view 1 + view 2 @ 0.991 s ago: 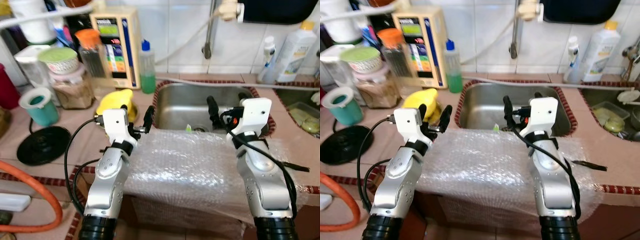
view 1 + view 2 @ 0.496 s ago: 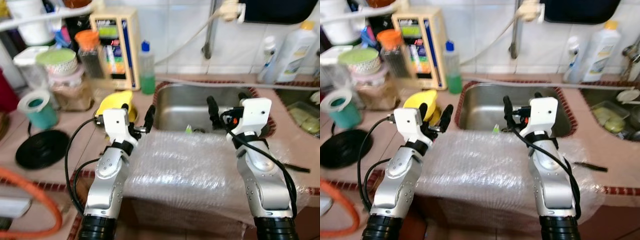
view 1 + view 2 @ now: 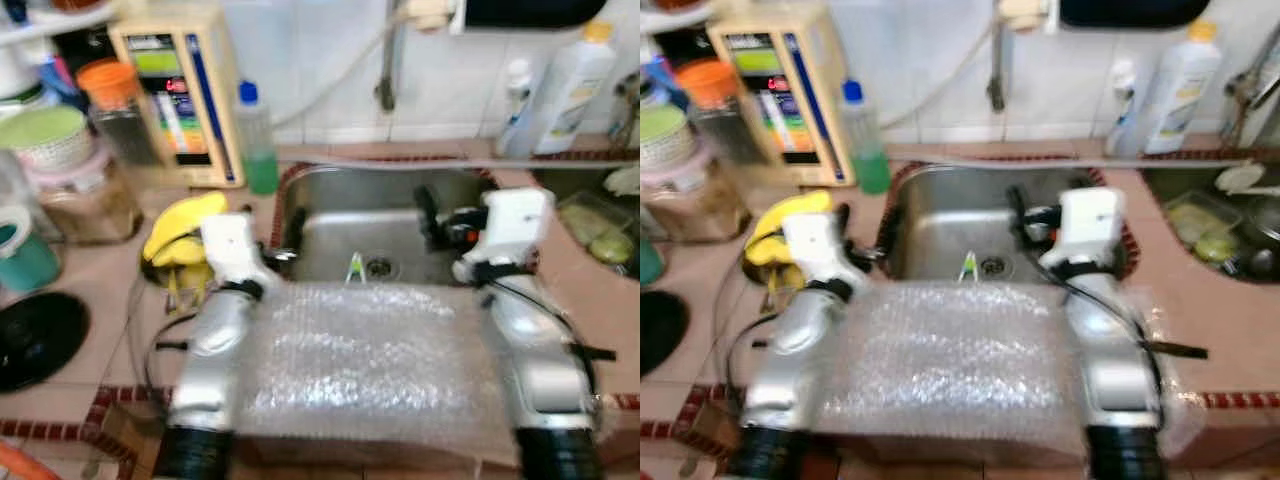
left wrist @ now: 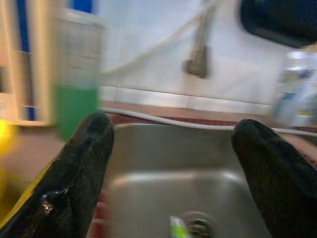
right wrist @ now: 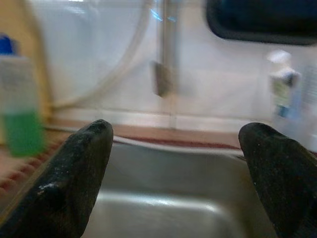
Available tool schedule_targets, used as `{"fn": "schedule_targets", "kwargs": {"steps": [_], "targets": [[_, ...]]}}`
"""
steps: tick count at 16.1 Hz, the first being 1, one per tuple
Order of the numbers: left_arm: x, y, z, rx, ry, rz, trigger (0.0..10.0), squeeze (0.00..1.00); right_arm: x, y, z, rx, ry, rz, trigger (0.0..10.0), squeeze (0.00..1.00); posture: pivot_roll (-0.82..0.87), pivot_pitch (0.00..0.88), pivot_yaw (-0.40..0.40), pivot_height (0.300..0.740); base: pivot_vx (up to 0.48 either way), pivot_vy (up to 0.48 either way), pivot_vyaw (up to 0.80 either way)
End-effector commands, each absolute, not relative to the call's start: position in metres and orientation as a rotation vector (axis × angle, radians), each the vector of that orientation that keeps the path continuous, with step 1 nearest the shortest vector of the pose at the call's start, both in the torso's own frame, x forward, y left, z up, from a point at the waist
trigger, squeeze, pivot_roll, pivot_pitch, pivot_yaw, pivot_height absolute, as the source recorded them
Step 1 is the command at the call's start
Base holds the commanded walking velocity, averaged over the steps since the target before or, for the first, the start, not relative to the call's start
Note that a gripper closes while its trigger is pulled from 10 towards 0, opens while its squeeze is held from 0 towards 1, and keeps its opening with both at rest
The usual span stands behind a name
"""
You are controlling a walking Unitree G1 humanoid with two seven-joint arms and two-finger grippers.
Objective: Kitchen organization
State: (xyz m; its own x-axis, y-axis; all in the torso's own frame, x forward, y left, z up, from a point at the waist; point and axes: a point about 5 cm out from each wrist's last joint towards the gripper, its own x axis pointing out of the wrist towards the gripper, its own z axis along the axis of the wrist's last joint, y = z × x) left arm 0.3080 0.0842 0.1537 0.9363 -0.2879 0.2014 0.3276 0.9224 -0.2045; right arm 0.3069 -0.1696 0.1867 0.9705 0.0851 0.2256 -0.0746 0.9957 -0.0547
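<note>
The view has shifted closer over the sink (image 3: pixel 390 215); both the left hand (image 4: pixel 173 163) and right hand (image 5: pixel 178 168) hover there wide open, empty, above the bubble wrap (image 3: pixel 370 360) on the surface, nothing yet chosen.

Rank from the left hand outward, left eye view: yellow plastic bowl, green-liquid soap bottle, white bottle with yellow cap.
1. Yellow plastic bowl, on the counter just left of the left hand.
2. Green-liquid soap bottle, behind it at the sink's back left corner.
3. White bottle with yellow cap, far right by the wall.
</note>
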Motion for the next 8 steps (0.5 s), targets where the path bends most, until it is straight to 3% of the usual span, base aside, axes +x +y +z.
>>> {"fn": "schedule_targets", "kwargs": {"steps": [1, 8], "targets": [[0.309, 0.096, 0.153, -0.225, -0.171, -0.278, 10.0, 0.0, 0.308, -0.159, 0.19, -0.036, -0.246, 0.115, 10.0, 0.0, -0.04, 0.0, 0.055, 0.74, 0.0, 0.0, 0.0], [0.316, 0.105, 0.157, -0.226, -0.178, -0.199, 10.0, 0.0, 0.306, -0.158, 0.189, -0.027, -0.231, 0.145, 10.0, 0.0, -0.05, 0.0, 0.057, 0.74, 0.0, 0.0, 0.0]]}}
